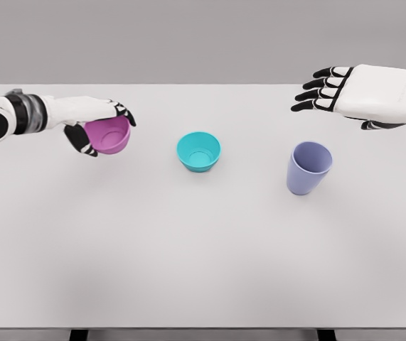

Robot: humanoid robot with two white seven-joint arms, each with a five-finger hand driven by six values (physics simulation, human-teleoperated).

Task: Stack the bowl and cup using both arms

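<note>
A pink bowl (109, 136) is at the left of the white table (203, 241), tilted, with my left hand (102, 129) shut on it, fingers over its rim and thumb beneath. A teal bowl (198, 151) stands upright at the table's middle. A lavender cup (307, 168) stands upright at the right. My right hand (334, 91) hovers above and behind the cup, palm down, fingers spread and holding nothing.
The table's far edge runs along the top below a grey wall. Its front edge shows at the bottom with dark legs underneath.
</note>
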